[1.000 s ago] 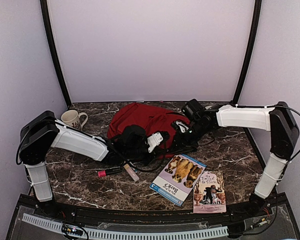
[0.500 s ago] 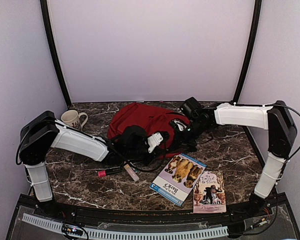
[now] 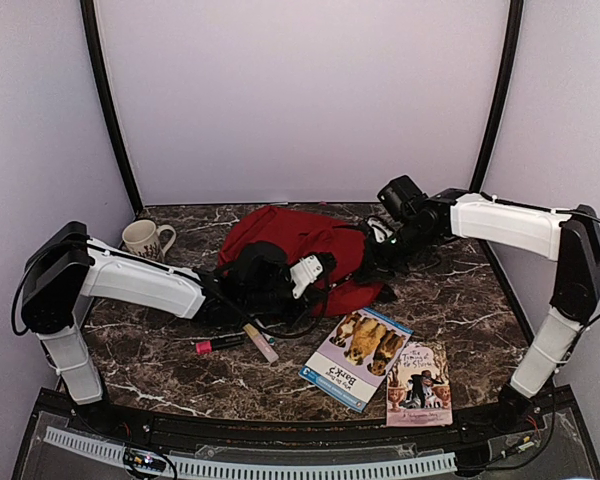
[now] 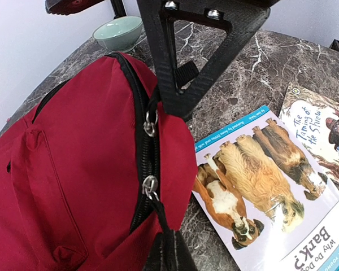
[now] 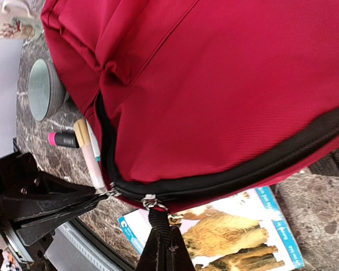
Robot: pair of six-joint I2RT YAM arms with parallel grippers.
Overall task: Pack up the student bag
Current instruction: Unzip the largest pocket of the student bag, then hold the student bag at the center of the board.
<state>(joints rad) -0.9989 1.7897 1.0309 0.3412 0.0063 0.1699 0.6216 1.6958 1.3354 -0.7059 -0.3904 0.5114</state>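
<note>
The dark-red student bag [image 3: 292, 242] lies at the middle back of the table. My left gripper [image 3: 313, 272] is at its near right side and my right gripper [image 3: 382, 240] at its right edge. In the left wrist view my left gripper [image 4: 168, 248] is shut on a black zipper pull strap [image 4: 158, 217] hanging from a slider on the bag's [image 4: 73, 169] dark zipper. In the right wrist view my right gripper [image 5: 166, 245] is shut on the second slider's black pull strap [image 5: 159, 221]. The bag [image 5: 226, 96] fills that view. The two sliders sit close together.
Two books lie near front right: the dog book [image 3: 357, 357] and a Shakespeare book [image 3: 418, 382]. A pink-capped marker [image 3: 218, 344] and a beige stick [image 3: 262, 345] lie left of them. A mug [image 3: 147, 238] stands back left. A pale green bowl [image 4: 120, 33] sits beside the bag.
My right arm has swung up and back to the right, drawing its gripper and the bag's right edge that way. My left arm has risen slightly while holding its pull.
</note>
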